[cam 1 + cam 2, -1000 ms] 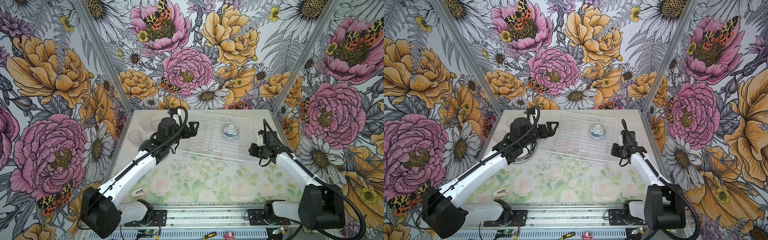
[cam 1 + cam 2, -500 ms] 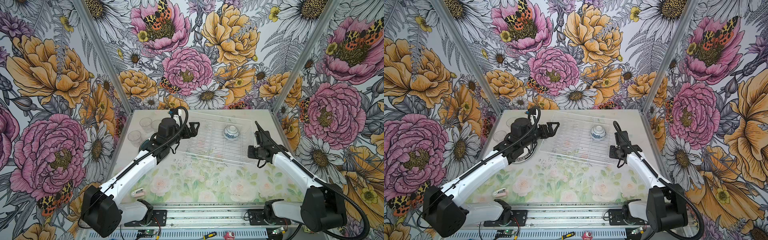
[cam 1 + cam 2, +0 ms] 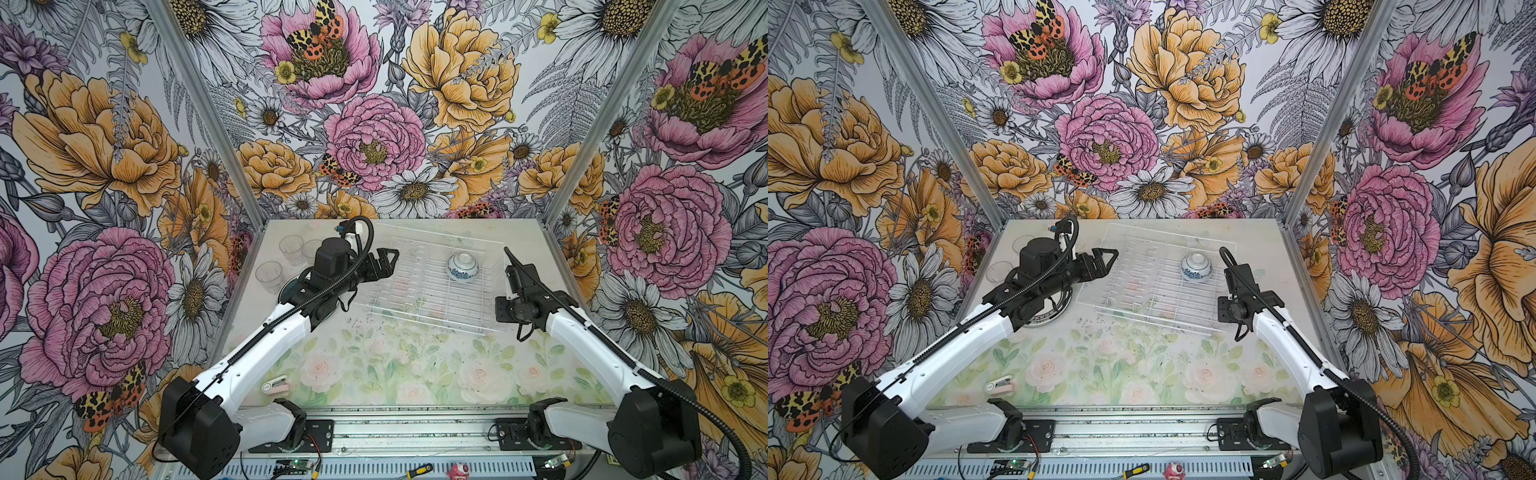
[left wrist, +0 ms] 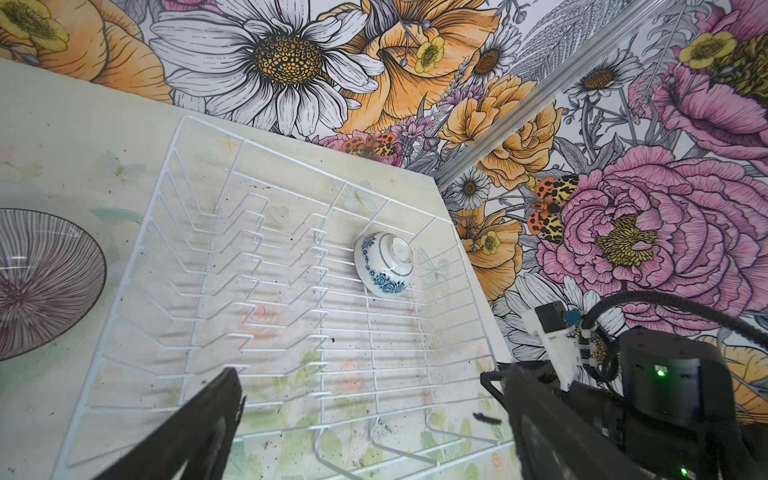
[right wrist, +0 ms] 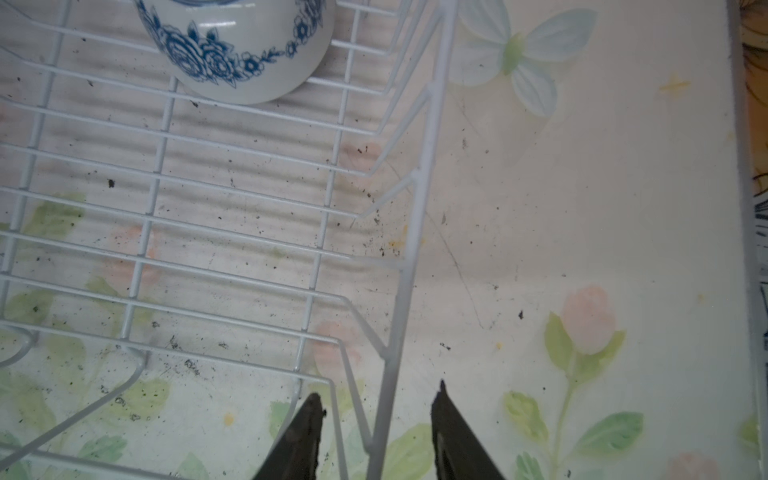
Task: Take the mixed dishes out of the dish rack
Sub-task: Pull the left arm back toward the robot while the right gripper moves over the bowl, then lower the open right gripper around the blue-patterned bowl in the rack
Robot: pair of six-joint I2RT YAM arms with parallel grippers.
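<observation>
While my left pincer (image 4: 365,374) hangs spread wide at the left edge of the dish rack (image 3: 415,320), holding nothing, my right pincer (image 5: 376,399) sits low at the rack's right side with its jaws parted. The top side wire runs between the two fingertips with a gap on either side of it, so I grip nothing there. One small white bowl (image 3: 462,267) with a blue flower pattern lies upside down on the rack floor, toward the far right corner. Clear tumblers (image 3: 269,274) stand on the table (image 3: 374,365) left of the rack, apart from it, and a ribbed dish (image 4: 41,282) rests just beside the rack's left edge.
</observation>
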